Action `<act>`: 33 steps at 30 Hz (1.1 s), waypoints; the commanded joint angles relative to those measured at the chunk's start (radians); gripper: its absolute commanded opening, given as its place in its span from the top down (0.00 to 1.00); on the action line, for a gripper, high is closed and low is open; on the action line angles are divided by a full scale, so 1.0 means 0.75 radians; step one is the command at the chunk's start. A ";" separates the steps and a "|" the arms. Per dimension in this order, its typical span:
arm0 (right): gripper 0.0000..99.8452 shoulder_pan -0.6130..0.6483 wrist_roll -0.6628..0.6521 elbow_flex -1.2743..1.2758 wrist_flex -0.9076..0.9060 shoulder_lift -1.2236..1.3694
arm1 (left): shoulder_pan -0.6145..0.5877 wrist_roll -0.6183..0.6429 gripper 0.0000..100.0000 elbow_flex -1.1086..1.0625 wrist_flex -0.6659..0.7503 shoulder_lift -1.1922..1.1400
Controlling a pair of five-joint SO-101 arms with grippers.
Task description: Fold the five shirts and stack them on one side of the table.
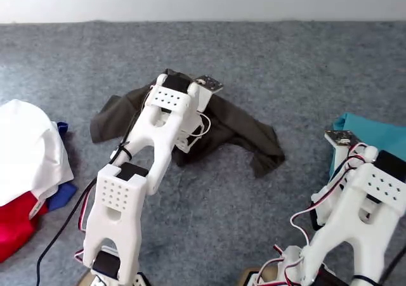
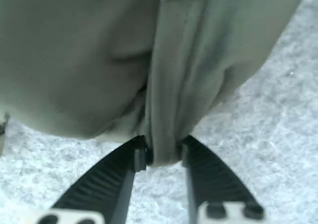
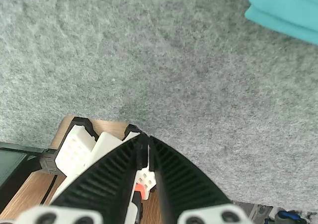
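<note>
On the felt table we see the olive shirt crumpled at centre, a loose shirt pile at nine o'clock and a folded teal shirt at three. Our left gripper pinches an olive fold; our right gripper is closed, empty.

Grey felt mat (wood at its edge).

The middle of the crumpled olive-brown cloth shirt is covered by the white plastic left arm. Left of that shirt, a blue cloth shirt is mostly buried under a white cloth shirt. To its right, a folded teal cloth shirt is cut off by the edge.
</note>
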State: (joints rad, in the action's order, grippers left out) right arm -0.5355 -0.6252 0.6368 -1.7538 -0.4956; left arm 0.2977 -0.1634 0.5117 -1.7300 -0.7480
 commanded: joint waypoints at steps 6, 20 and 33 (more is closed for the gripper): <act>0.99 0.011 0.002 -0.004 -0.042 -0.032 | 0.008 -0.002 0.97 0.015 0.008 0.016; 0.99 0.011 0.002 -0.004 -0.042 -0.032 | 0.004 0.010 0.99 0.202 -0.035 0.051; 0.99 0.026 0.002 -0.006 -0.005 -0.032 | -0.012 0.010 0.99 0.199 -0.033 0.687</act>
State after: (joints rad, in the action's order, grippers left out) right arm -0.5355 -0.6252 0.6368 -1.7538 -0.4956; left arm 0.2961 -0.1634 0.6237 -1.7331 -0.4089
